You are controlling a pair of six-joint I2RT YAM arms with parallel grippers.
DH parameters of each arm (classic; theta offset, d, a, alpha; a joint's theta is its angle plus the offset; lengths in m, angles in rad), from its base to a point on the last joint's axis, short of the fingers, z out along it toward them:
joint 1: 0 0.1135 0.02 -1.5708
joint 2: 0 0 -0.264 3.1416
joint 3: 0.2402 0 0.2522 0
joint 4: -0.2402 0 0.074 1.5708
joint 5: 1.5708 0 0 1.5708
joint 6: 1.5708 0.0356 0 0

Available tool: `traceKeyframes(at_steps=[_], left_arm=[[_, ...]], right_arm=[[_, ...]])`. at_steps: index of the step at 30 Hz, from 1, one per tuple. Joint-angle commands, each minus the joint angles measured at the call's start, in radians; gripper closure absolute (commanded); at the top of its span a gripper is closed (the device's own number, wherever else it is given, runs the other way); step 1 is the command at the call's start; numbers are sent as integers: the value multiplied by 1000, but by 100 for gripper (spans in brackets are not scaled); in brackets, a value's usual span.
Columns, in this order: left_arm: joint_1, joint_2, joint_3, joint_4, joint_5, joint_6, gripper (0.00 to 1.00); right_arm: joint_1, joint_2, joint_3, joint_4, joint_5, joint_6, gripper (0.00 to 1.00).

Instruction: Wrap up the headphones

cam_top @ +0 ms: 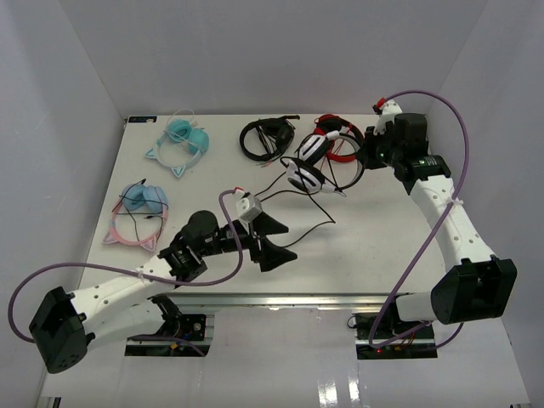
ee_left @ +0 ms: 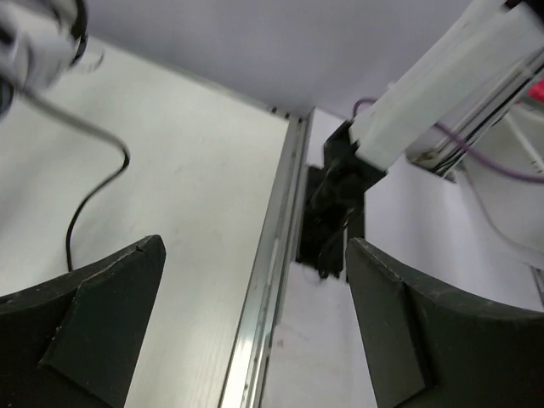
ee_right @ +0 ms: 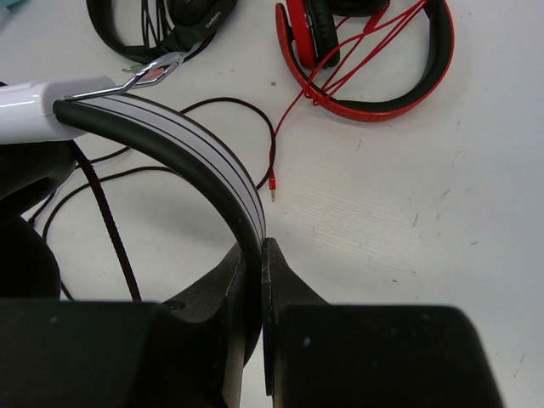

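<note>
Left arm is held well above the near white desk [cam_top: 382, 229] edge, left end effector [cam_top: 285, 240] spread wide, empty; right arm reaches far, right end effector [ee_right: 262, 280] clamped on the headband of the white over-ear headphones [cam_top: 306, 166], mid-desk

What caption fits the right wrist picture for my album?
The right gripper pinches the white headphones by the band; a red pair lies beyond.

My left gripper [cam_top: 287, 240], jaws wide, has the headphones' black cable just to its right, then bare table. Straight ahead, the headphones' [cam_top: 308, 166] black cable [ee_left: 126, 155] loops across my path. Back row is tight: red headphones [cam_top: 342, 143] just beside them, black headphones [cam_top: 265, 138] near. Teal cat-ear headphones [cam_top: 181, 144] and pink cat-ear headphones [cam_top: 134, 217] crowd the left.
</note>
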Motion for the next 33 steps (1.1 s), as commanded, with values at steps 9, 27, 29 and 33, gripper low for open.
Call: traceKeyframes(at_steps=[9, 27, 29, 33], left_arm=[[-17, 456, -247, 835, -267, 66, 2], [-33, 868, 65, 586, -229, 470, 2], [-33, 886, 95, 545, -244, 486, 2], [-33, 919, 118, 520, -250, 488, 9]], right_arm=[[-35, -20, 63, 52, -148, 188, 92], [-118, -80, 56, 55, -385, 281, 92], [-126, -89, 51, 57, -417, 291, 92], [-139, -108, 43, 54, -457, 299, 92]])
